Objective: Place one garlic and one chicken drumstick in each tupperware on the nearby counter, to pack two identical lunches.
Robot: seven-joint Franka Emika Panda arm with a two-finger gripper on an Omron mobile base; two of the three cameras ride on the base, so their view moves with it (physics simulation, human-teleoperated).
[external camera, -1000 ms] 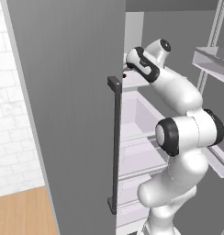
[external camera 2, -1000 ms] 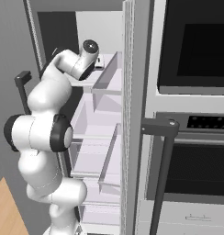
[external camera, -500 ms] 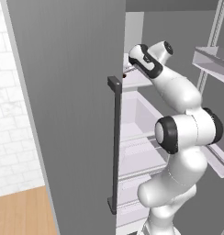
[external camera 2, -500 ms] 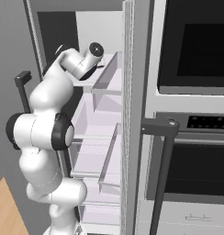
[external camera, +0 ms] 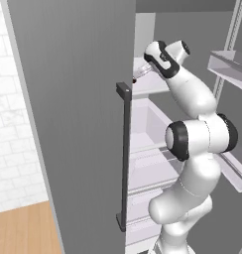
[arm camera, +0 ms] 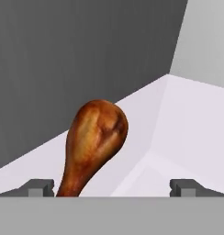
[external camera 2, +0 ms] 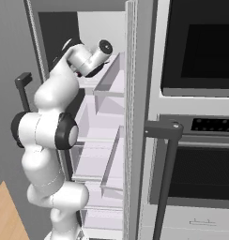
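Note:
A browned chicken drumstick point(arm camera: 93, 142) lies on a white fridge shelf point(arm camera: 178, 124), thick end away from the hand and bone end pointing back at it. My gripper point(arm camera: 113, 187) is open, and the bone end sits just inside its left fingertip point(arm camera: 40, 186), untouched as far as I can tell. In the left base view the arm reaches up into the open fridge, with the gripper point(external camera: 140, 75) at the upper shelf. The garlic, the tupperware and the counter are out of view.
The open grey fridge door with its dark vertical handle point(external camera: 124, 149) stands close to the arm's left. Shelves and drawers point(external camera: 148, 163) lie below the hand. Clear door bins point(external camera 2: 109, 84) hang on the right, and beyond them is a wall oven with a bar handle point(external camera 2: 165, 136).
The hand has pushed slightly further in over the upper shelf and turned a little. The jaws have stayed open.

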